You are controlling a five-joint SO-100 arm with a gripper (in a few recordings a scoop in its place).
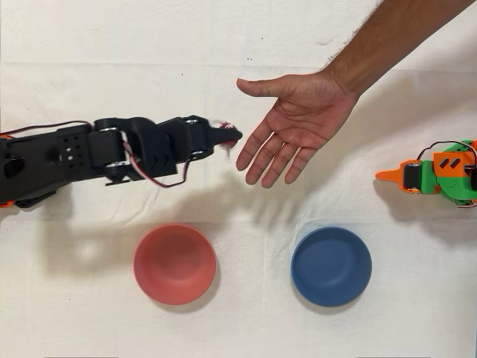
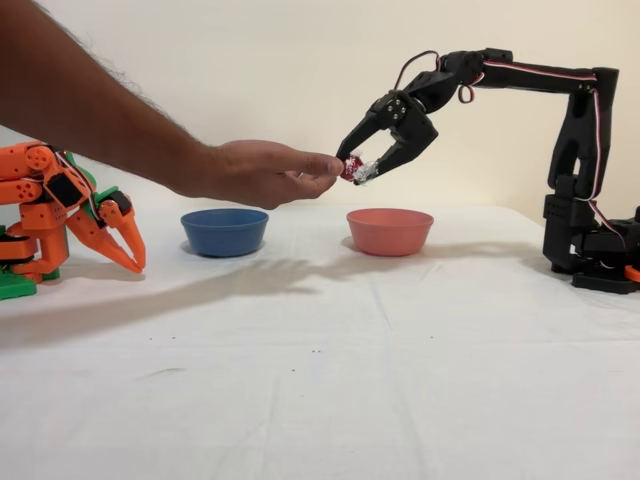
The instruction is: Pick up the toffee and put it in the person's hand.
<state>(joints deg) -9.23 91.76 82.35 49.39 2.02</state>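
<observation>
My black gripper (image 2: 358, 170) is held high above the table, shut on the toffee (image 2: 352, 168), a small magenta-red candy with whitish twisted ends. From above, the gripper (image 1: 231, 136) reaches in from the left, and bits of the toffee (image 1: 223, 124) peek out at its tip. The person's hand (image 1: 298, 123) is open, palm up, fingers spread, just right of the gripper tip in the overhead view. In the fixed view the hand (image 2: 262, 172) comes from the left and its fingertips nearly touch the toffee.
A pink bowl (image 1: 175, 263) and a blue bowl (image 1: 331, 266) sit on the white cloth below the hand and gripper. The idle orange arm (image 1: 440, 173) rests at the right edge of the overhead view. My black arm's base (image 2: 590, 250) stands at the fixed view's right.
</observation>
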